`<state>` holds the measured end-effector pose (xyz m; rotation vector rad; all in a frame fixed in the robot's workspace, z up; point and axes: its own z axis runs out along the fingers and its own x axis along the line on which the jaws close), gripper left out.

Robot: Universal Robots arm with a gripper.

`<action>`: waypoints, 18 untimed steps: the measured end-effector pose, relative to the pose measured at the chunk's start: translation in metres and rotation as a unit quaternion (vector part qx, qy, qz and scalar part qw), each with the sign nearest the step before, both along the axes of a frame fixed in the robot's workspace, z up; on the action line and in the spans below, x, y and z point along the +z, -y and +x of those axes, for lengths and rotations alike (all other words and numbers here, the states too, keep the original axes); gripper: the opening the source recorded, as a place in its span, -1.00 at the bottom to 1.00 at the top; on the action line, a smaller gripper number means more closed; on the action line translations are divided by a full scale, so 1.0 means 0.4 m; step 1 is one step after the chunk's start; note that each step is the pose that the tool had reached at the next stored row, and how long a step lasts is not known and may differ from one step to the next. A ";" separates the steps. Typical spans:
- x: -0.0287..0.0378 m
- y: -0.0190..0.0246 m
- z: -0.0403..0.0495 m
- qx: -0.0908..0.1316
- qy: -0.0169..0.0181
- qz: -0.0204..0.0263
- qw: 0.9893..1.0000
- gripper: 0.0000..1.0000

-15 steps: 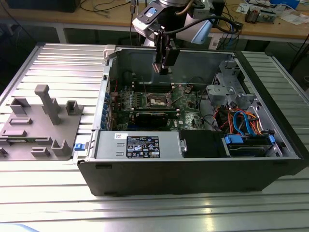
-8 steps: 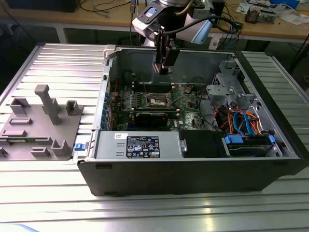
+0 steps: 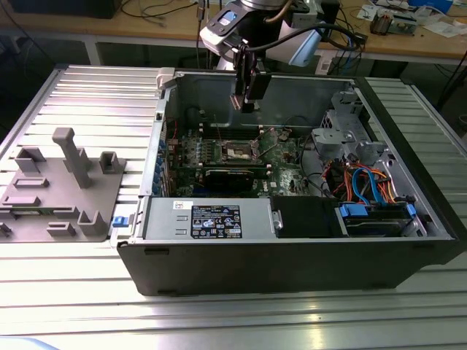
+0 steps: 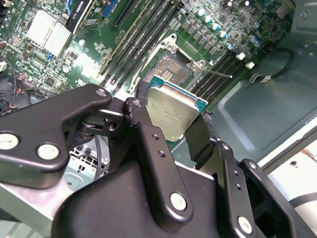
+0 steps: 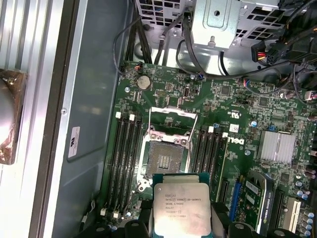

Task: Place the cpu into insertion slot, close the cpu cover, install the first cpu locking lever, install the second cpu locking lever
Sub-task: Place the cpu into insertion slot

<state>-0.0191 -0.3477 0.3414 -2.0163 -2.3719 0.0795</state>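
The cpu (image 4: 171, 111), a flat square chip with a silver-grey top, is pinched at its edges between my gripper's (image 4: 171, 118) black fingers (image 4: 143, 134). In the first wrist view the cpu (image 5: 181, 208) hangs above the green motherboard, just short of the insertion slot (image 5: 166, 158), whose grey-gold contact field lies bare. The cpu cover (image 5: 171, 118) stands swung open at the slot's far side. A thin metal lever (image 4: 218, 73) sticks out beside the insertion slot (image 4: 171, 69). In the exterior view my gripper (image 3: 246, 106) hovers well above the insertion slot (image 3: 239, 152) inside the open computer case.
Black memory slots (image 5: 124, 163) flank the socket on both sides. A finned heatsink (image 5: 277, 147) and a graphics card (image 3: 230, 177) lie nearby. The drive cage (image 3: 343, 124), cables (image 3: 365, 182) and power supply (image 3: 208, 219) crowd the case. A grey fixture (image 3: 62, 186) sits on the table at the exterior view's left.
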 end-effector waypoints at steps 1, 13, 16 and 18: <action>0.000 0.000 0.000 -0.001 0.000 0.000 1.000 0.08; 0.000 0.000 0.000 -0.007 0.000 0.000 1.000 0.08; 0.000 0.000 0.000 -0.008 0.000 0.000 1.000 0.08; 0.000 0.000 0.000 -0.009 0.000 0.000 1.000 0.08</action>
